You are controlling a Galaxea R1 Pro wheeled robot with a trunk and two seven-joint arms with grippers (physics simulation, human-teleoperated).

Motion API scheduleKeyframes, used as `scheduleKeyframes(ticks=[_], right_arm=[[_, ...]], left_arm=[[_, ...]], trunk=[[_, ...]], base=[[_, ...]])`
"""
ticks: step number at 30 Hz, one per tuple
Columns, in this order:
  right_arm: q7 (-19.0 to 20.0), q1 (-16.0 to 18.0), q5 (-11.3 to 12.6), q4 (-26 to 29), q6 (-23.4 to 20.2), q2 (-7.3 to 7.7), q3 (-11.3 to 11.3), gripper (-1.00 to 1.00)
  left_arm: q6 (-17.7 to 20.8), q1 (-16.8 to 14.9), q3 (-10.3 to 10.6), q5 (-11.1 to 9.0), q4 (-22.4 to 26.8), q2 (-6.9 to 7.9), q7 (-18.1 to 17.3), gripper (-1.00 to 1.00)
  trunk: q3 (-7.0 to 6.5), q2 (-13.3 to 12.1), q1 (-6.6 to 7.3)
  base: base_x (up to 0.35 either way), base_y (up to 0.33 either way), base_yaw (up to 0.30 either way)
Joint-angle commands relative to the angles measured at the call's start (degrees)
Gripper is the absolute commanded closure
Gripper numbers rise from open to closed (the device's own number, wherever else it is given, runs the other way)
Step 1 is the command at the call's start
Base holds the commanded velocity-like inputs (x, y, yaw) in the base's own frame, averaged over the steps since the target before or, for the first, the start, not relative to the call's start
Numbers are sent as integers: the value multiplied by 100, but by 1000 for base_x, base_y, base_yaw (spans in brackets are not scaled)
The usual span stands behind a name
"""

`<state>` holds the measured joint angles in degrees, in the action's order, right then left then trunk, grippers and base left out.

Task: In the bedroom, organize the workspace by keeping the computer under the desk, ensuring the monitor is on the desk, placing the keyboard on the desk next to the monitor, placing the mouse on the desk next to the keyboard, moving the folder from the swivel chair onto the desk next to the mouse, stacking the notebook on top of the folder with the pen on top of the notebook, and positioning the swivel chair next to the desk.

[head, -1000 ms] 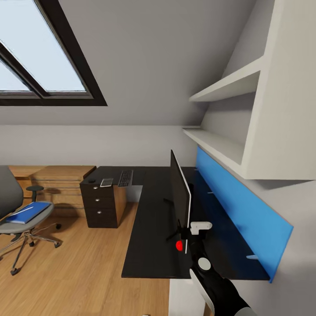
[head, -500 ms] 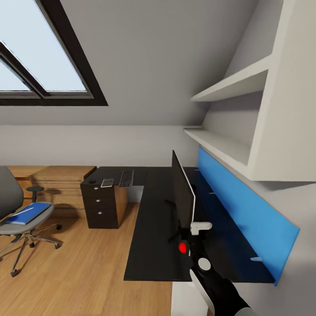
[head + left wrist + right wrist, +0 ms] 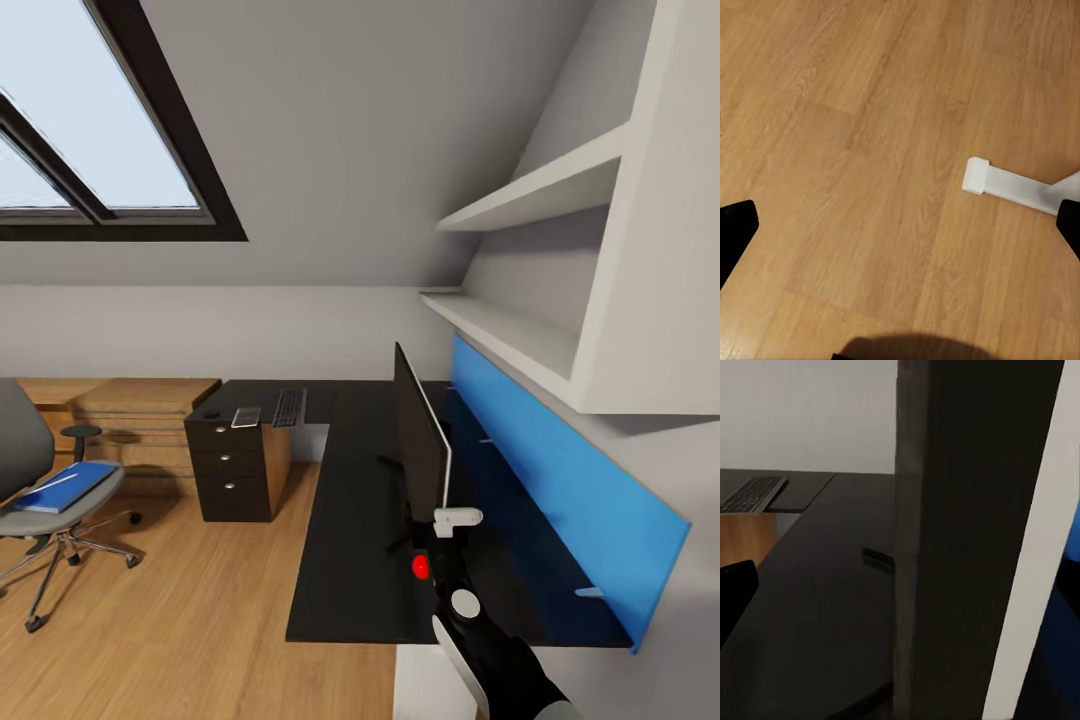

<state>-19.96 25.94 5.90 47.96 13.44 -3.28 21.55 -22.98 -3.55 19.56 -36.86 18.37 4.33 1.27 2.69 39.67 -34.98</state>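
The black monitor (image 3: 420, 450) stands edge-on on the long black desk (image 3: 350, 520). My right gripper (image 3: 432, 545) sits at its lower corner by the red dot. In the right wrist view the monitor (image 3: 967, 510) stands between open jaws, one finger (image 3: 735, 592) clear of its face. The keyboard (image 3: 288, 407) and grey notebook (image 3: 245, 416) lie at the desk's far end. A blue folder (image 3: 65, 487) with a pale pen (image 3: 60, 478) rests on the swivel chair (image 3: 30, 510). My left gripper (image 3: 900, 232) hangs open over the floor. The computer is out of view.
Black drawers (image 3: 232, 470) stand under the desk's far end, beside low wooden shelving (image 3: 130, 400). A blue panel (image 3: 560, 480) and white wall shelves (image 3: 520, 340) run behind the monitor. A white bar (image 3: 1012, 184) lies on the wooden floor (image 3: 200, 600).
The whole head view has shifted slightly, so the desk and shelves sit a little further right. The monitor has also shifted a little right relative to the right gripper.
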Motion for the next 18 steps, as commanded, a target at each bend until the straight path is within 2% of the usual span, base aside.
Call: scheduleKeyframes(ticks=[1, 18], right_arm=[[-26, 8, 60, -5, 36, 3, 25, -100], [-26, 8, 60, -4, 36, 3, 25, -100]], left_arm=[[-22, -5, 48, -49, 0, 4, 13, -100], [-22, -5, 48, -49, 0, -2, 13, -100]], trunk=[[10, 9, -2], [10, 9, -2]], base=[[1, 58, 0], [0, 11, 0]])
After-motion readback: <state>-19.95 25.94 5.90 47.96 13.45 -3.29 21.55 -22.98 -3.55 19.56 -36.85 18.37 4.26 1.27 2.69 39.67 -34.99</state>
